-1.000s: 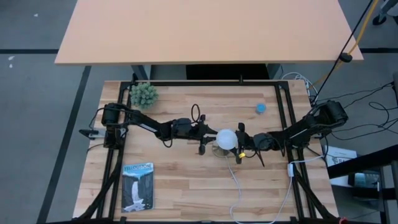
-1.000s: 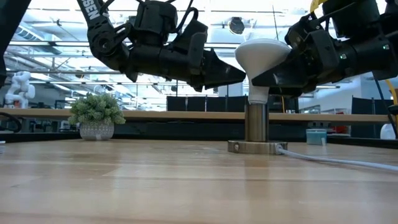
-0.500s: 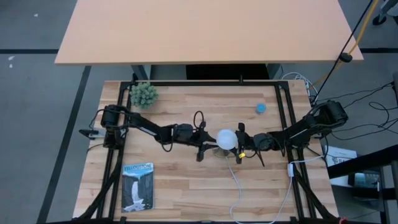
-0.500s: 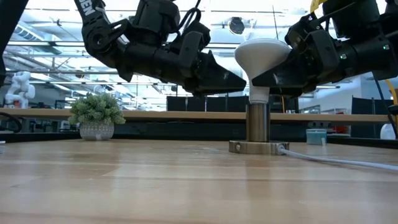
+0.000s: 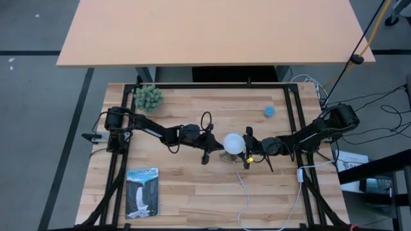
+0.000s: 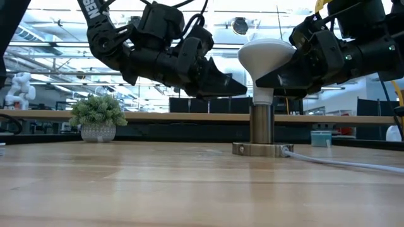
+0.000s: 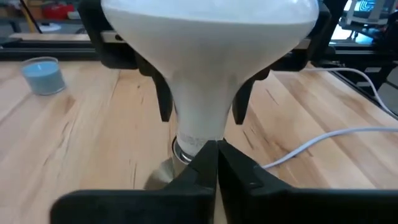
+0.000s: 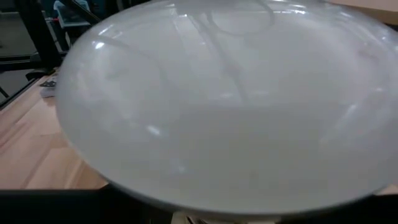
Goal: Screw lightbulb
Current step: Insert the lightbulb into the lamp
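Observation:
The white lightbulb (image 5: 233, 142) stands upright, its screw end in a silvery socket (image 6: 260, 129) at the table's middle. My right gripper (image 5: 247, 146) comes at it from the table's right, and its fingers close around the bulb's cone. From the left, my left gripper (image 6: 243, 89) points almost level. Its fingers are shut with nothing between them. Their tips (image 7: 216, 152) are close in front of the bulb's narrow neck (image 7: 199, 134). My right gripper holds the bulb's cone-shaped body (image 7: 205, 93) just under the dome, with one finger (image 7: 165, 93) on each side of it. The fingers come nearly level from the table's right. The bulb stands upright in the socket. I cannot tell whether my left gripper's shut tips touch the neck.
A white cord (image 5: 247, 192) runs from the socket base toward the near edge. A small potted plant (image 5: 149, 97) stands at the far left, a small blue jar (image 5: 269, 111) at the far right, and a booklet (image 5: 142, 191) lies near left.
My left gripper has shut its fingers on nothing and tipped its tips a little downward, staying beside the bulb. My right gripper and the bulb have kept still.

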Controlling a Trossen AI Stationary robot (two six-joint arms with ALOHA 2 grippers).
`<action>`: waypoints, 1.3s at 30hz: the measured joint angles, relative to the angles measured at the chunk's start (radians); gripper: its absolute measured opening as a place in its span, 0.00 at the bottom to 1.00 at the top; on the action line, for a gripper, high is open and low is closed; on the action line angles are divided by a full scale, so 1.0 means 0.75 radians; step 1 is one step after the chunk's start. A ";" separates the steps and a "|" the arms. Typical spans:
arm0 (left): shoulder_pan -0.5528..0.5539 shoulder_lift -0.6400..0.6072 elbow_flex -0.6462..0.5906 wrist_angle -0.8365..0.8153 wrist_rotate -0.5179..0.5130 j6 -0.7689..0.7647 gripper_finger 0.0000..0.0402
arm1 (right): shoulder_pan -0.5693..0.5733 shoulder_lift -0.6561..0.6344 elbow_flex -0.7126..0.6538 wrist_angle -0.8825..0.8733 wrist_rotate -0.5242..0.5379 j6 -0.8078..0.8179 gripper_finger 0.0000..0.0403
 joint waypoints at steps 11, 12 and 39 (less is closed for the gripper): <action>-0.013 0.000 0.104 -0.181 0.075 0.072 0.00 | -0.002 0.000 0.000 0.000 0.001 0.000 0.49; -0.013 0.000 0.128 -0.230 0.074 0.085 0.00 | -0.002 0.000 0.000 0.000 0.001 0.000 0.49; -0.004 0.000 0.180 -0.408 0.060 0.060 0.00 | 0.010 -0.001 0.000 -0.067 0.001 0.025 0.49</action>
